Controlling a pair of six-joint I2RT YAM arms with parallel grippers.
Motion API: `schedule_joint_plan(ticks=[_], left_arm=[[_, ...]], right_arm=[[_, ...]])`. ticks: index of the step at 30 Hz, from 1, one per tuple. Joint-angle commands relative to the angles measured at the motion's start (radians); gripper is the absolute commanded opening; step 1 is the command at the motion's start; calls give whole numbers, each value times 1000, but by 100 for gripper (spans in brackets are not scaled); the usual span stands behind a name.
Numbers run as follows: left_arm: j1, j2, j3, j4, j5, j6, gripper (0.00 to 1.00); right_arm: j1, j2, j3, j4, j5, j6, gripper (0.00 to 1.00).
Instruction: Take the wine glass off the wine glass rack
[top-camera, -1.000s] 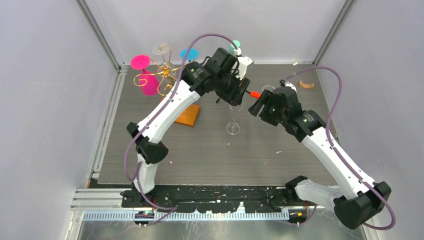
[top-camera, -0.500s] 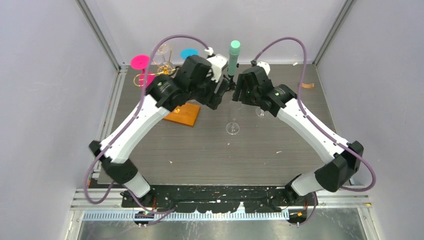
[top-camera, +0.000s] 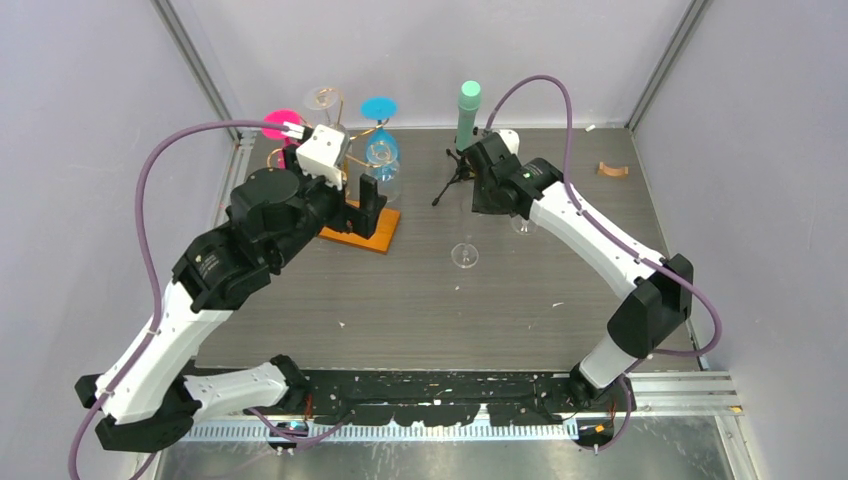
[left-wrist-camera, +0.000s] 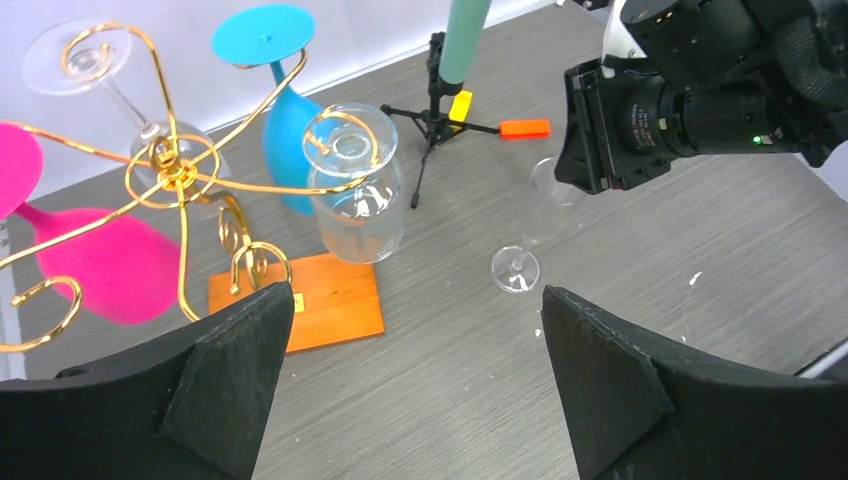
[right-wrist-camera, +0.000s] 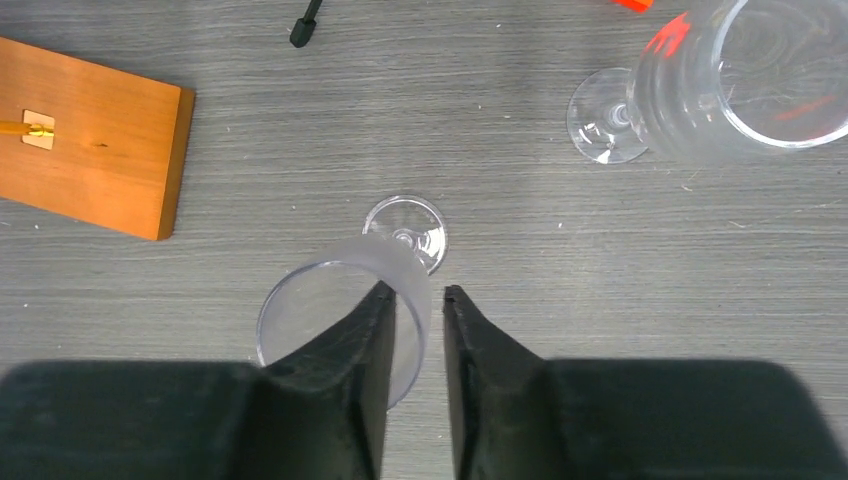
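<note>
Left arm (top-camera: 215, 270) has swung back from mid-bench to the gold wire rack on its orange-brown wooden base (left-wrist-camera: 175, 165); half a second ago both wrists met over the centre. Right arm (top-camera: 590, 225) has stretched toward the rear and hangs over that same spot.

Dark grey bench (top-camera: 420, 310) carries the frosted clear wine glass (right-wrist-camera: 310, 310), upright on its foot and well apart from the rack. Its foot has not shifted over the interval. We judge this glass is off the rack and set down.

Left pincer (left-wrist-camera: 417, 293) gapes wide and empty, facing a clear glass hung upside down on a scroll arm (left-wrist-camera: 355, 205), likely the next pick.

Right pincer (right-wrist-camera: 418, 288): jaws close together, with a thin gap and the glass rim showing in it. Whether they pinch the rim we cannot tell. If they do, release comes first.
</note>
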Motion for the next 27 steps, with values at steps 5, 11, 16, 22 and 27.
schedule_joint_plan(ticks=[5, 11, 16, 22, 27], left_arm=[[4, -54, -85, 81, -91, 5, 98], [4, -82, -104, 66, -104, 2, 98], [4, -97, -122, 60, -122, 2, 98], [4, -101, -130, 56, -127, 0, 98], [4, -100, -137, 49, -144, -4, 99]], right_arm=[[4, 80, 128, -40, 27, -36, 10], [-3, 108, 197, -73, 112, -63, 0], [-46, 129, 227, -77, 121, -80, 0], [-91, 179, 256, -67, 111, -93, 0], [-107, 206, 283, -60, 90, -99, 2]])
